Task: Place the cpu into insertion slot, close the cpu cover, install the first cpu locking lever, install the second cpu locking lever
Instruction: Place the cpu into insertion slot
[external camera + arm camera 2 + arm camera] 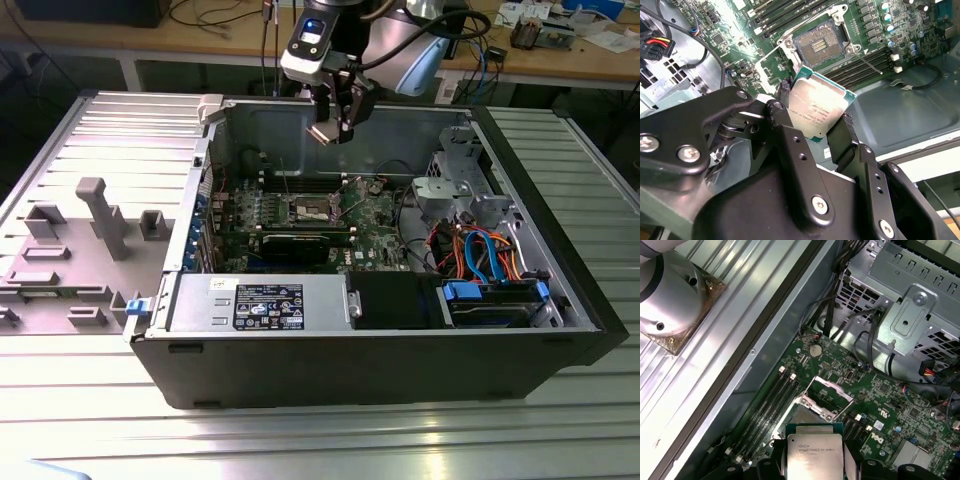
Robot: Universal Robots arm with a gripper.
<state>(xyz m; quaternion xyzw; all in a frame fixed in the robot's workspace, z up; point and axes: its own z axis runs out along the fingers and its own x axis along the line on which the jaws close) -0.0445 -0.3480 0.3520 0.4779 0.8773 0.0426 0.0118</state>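
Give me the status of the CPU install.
Done: the claw has gripped the cpu. In hand: it hangs above the board, near the empty insertion slot. Left: seating it, shutting the cpu cover, which stands open, and both lever steps.

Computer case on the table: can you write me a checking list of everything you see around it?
Surface: ribbed metal table with the open computer case on it.
Job's things: cpu held in the air, not yet in the insertion slot; cpu cover stands open.
Clutter: grey plastic fixture at the exterior view's left.
Grippers: gripper shut on the cpu.
Cables: orange and blue cables inside the case.
Surroundings: wooden bench behind, with loose items.
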